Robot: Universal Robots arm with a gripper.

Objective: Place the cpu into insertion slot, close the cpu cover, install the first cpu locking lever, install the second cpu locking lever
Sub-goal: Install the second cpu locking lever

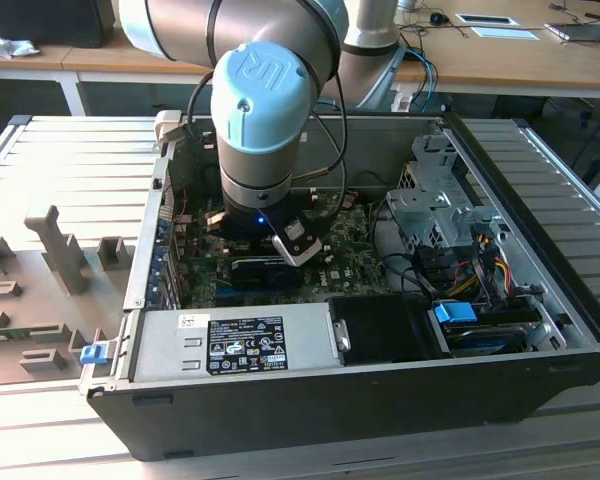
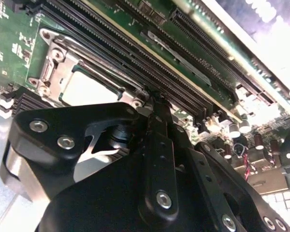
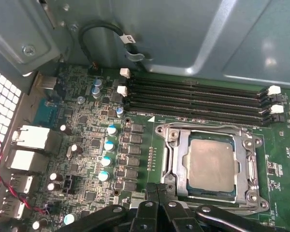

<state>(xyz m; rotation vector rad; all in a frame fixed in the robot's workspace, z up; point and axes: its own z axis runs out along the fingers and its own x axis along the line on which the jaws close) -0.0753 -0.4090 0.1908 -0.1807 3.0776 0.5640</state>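
Looking at your arm: the black gripper (image 3: 157, 189) is hanging low inside the open black computer case (image 1: 380, 390).
Fingers: they are sitting pressed together, holding nothing.
Chip: the flat square silver-grey cpu (image 3: 211, 166) is lying in its socket, just beside the fingertips.
Cover: the thin grey metal cpu cover (image 3: 246, 166) is lying down around it.
Board: the green motherboard (image 3: 87, 145) is lying beneath.

The cpu (image 3: 211, 166) is a flat square chip with a dull silver-grey metal top, lying level in its socket on the green motherboard; in the second wrist view its pale top (image 2: 89, 88) shows through the frame's opening. The cpu cover (image 3: 247, 162), a thin grey metal frame plate with a square cut-out, lies closed flat over the chip's edges, framing the lid on all sides. From the chip, the long black memory slots run at about 12 o'clock in the first wrist view.
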